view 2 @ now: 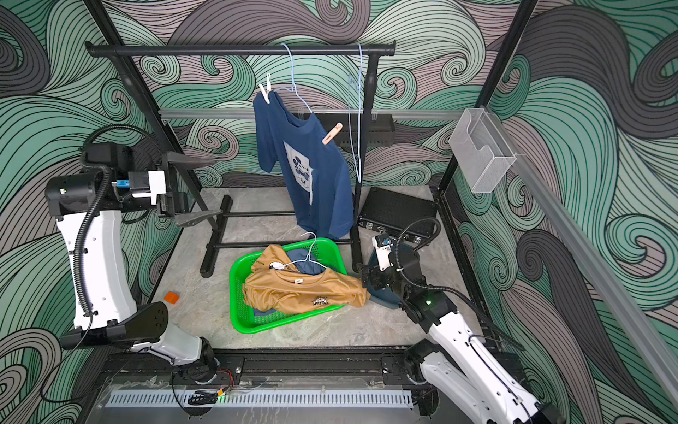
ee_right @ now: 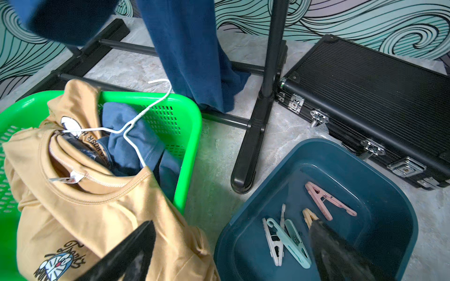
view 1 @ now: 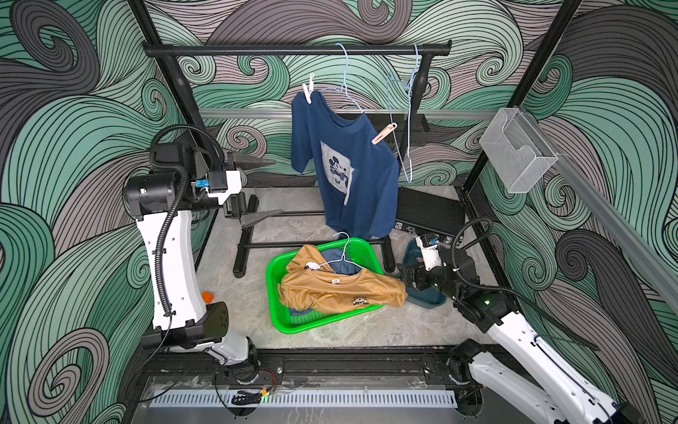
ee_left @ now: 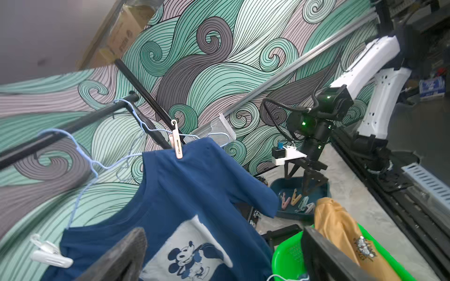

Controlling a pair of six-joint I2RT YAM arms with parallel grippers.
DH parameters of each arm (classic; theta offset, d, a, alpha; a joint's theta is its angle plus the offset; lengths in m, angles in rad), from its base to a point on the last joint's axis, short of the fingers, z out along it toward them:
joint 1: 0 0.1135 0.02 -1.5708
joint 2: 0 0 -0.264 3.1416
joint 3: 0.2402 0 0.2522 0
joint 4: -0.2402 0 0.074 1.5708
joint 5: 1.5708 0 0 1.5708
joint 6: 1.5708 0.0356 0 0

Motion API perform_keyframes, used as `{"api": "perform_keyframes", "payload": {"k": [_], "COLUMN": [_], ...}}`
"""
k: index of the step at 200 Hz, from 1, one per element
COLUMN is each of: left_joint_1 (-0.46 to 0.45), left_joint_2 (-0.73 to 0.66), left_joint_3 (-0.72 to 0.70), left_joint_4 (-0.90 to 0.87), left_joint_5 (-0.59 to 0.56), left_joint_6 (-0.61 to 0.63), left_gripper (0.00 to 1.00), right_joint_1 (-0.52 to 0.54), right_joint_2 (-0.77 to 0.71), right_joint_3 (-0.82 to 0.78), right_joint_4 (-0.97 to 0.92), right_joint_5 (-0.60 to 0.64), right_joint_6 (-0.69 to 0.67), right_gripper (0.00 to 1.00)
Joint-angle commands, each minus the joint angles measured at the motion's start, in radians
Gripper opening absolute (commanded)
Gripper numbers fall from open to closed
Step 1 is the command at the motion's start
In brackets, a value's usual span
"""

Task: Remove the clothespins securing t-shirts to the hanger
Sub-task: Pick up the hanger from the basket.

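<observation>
Navy tee (view 1: 367, 205) hanging, white peg (view 1: 308, 92), seemingly peach peg (view 1: 383, 133) clipped on, tan tee (view 1: 341, 292) crumpled

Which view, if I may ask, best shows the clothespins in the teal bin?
Right wrist view: clothespins lie close in the bin. Left wrist view shows them small; in both top views the right arm hides them.

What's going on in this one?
Two robot arms are hanging up t-shirts. The navy t-shirt hangs on the rack, pinned by a white clothespin and a peach clothespin. The left claw is open, raised beside that shirt. The right claw is open over the teal bin holding loose clothespins. The tan t-shirt lies in the green basket.
</observation>
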Motion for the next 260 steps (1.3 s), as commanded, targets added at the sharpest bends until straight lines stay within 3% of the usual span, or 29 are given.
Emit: {"api": "perform_keyframes", "payload": {"k": [1,35,54,115,156,218,260], "left_joint_1": [0.036,0.043,0.045,0.11,0.21,0.303,0.339], "left_joint_2": [0.026,-0.008,-0.042,-0.172,-0.197,-0.146,-0.077], "left_joint_3": [0.004,-0.072,-0.139,-0.409,-0.528,-0.51,-0.387], "left_joint_4": [-0.187,-0.185,-0.185,-0.187,-0.185,-0.19,-0.19], "left_joint_5": [0.112,0.115,0.117,0.117,0.117,0.114,0.114], "left_joint_6": [0.097,0.262,0.309,0.465,0.641,0.702,0.727], "left_gripper": [0.99,0.99,0.99,0.99,0.99,0.99,0.99], "right_joint_1": [0.017,0.065,0.113,0.342,0.377,0.377,0.372], "right_joint_2": [-0.018,0.013,0.089,0.29,0.388,0.556,0.612], "right_joint_3": [0.016,0.029,0.074,0.081,0.114,0.269,0.325], "right_joint_4": [0.021,0.081,0.062,0.17,0.177,0.13,0.125], "right_joint_5": [-0.073,-0.275,-0.329,-0.202,-0.19,-0.155,-0.166], "right_joint_6": [-0.062,-0.119,-0.141,-0.143,-0.187,-0.292,-0.33], "right_gripper": [0.99,0.99,0.98,0.95,0.92,0.94,0.95]}}
